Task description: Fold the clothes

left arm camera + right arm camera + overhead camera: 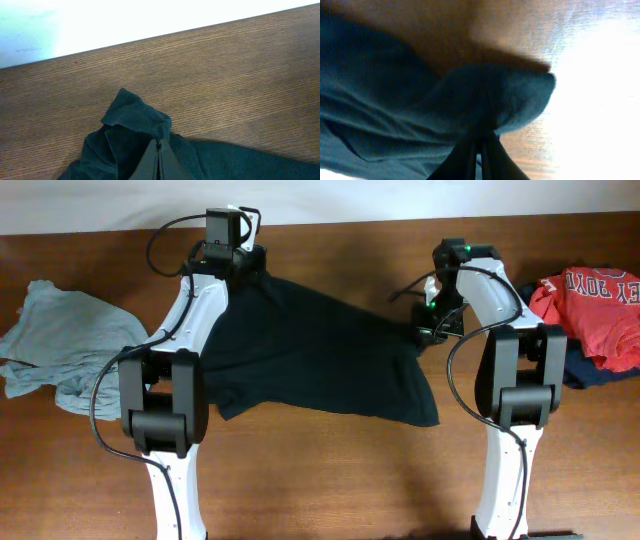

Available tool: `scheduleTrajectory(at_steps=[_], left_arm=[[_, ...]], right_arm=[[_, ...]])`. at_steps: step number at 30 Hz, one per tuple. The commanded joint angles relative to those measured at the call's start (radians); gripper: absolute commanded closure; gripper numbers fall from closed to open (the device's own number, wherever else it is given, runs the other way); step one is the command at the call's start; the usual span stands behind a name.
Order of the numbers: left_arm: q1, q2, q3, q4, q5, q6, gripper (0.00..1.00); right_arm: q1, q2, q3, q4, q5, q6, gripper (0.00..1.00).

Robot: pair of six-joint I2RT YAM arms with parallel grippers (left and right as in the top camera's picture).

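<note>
overhead only: red shirt (600, 305); wrist cams: both end effectors (159, 146) (481, 141) clamp black tee (135, 120).

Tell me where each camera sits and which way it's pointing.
Overhead: above the table, looking down; left arm, right arm and the black T-shirt.
Left wrist: on the left arm, looking along the shut left gripper pinching a shirt corner, table edge beyond.
Right wrist: close on the shut right gripper pinching shirt fabric.
Shared: all show the T-shirt.

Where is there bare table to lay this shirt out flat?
Bare table runs along the near edge, in front of the black T-shirt. Crowded at the sides: grey-blue shirt on the left, red shirt on the right.
</note>
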Motion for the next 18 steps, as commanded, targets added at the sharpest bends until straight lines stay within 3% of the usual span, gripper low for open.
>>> scheduleTrajectory(at_steps=[1,18], left_arm=[[-0.003,0.012,0.018,0.001,-0.009,0.005,1.00],[-0.003,-0.024,0.183,-0.056,-0.072,0.005,1.00]], right_arm=[[-0.008,-0.025,-0.004,0.008,0.012,0.004,0.96],[-0.015,-0.066,0.269,0.050,0.014,-0.027,0.96]])
